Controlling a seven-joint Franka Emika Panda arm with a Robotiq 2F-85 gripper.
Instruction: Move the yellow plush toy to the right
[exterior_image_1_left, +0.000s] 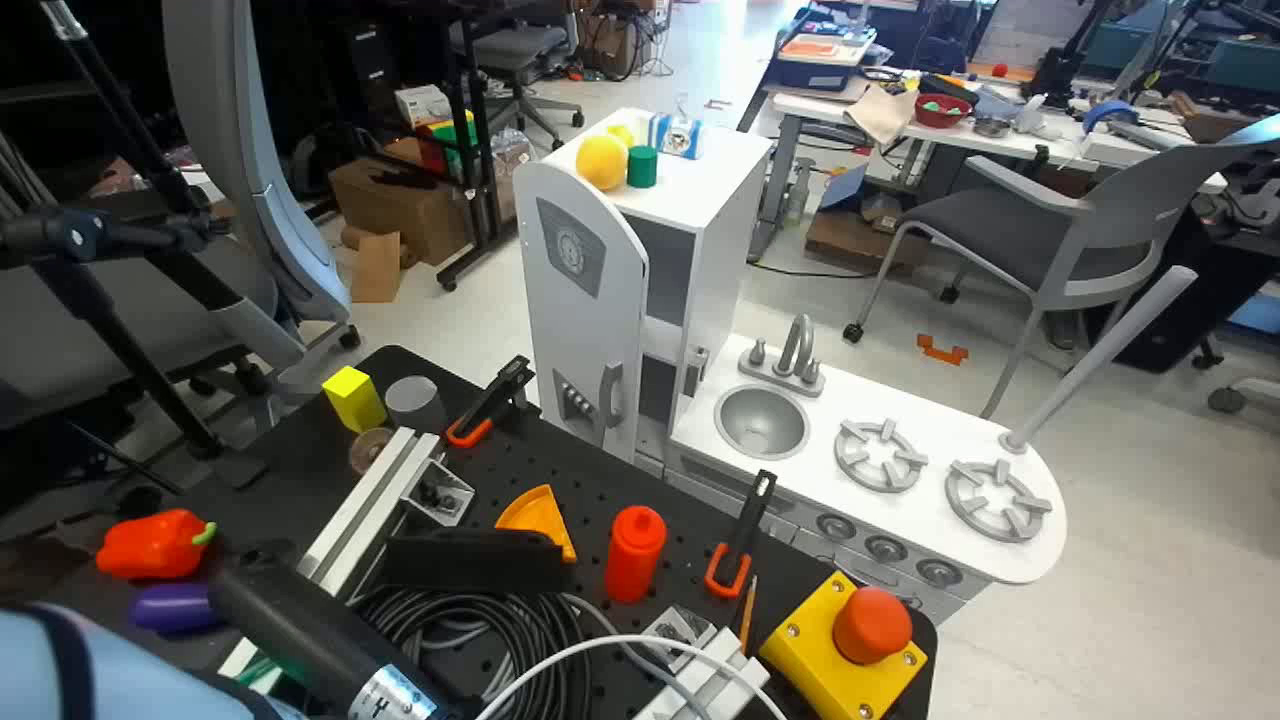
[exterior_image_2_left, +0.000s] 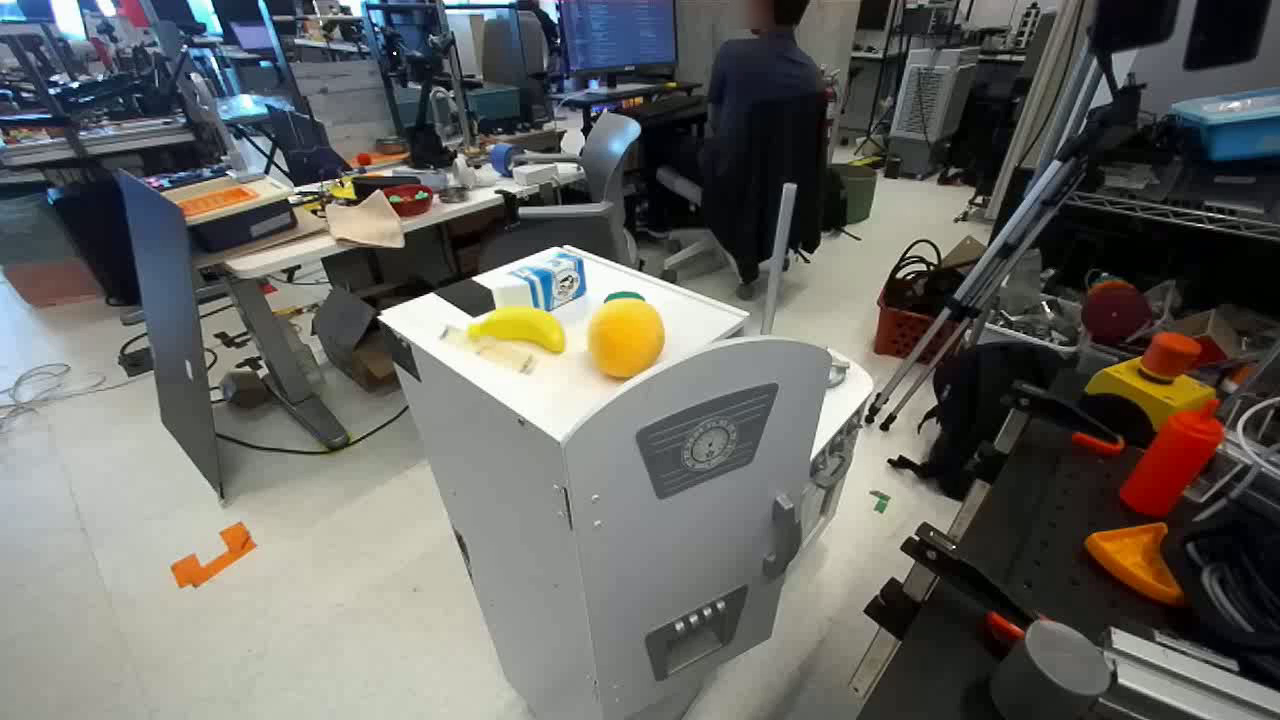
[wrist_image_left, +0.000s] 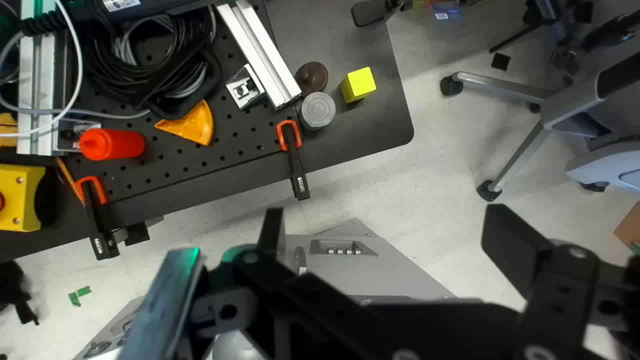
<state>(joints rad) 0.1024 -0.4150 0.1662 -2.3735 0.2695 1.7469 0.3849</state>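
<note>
Plush (exterior_image_2_left: 626, 338) atop cabinet (exterior_image_2_left: 650, 540), green pieces (exterior_image_1_left: 932, 106) in bowl (exterior_image_1_left: 941, 121)

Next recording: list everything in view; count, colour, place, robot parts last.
Toy kitchen: one, white and gray, floor
Yellow plush toy: one, yellow-orange, kitchen top
Banana: one, yellow, kitchen top
Carton: one, blue and white, kitchen top
Slim cylinder: one, green, kitchen top
Table: one, black, near kitchen
Block: one, yellow, table
Wide cylinder: one, gray, table
Round piece: one, brown, table
Wedge: one, orange, table
Bottle: one, red, table
Button box: one, yellow, table
Clamps: two, black and orange, table edge
Rails: at least two, silver, table
Cables: several, mostly black, table
Pepper: one, red, lower left, exterior view
Oblong piece: one, purple, near pepper
Chairs: several, gray, room
Person: one, dark clothes, background
Clutter: uncounted, mixed, background
Gripper: one, black, wrist view, open
</note>
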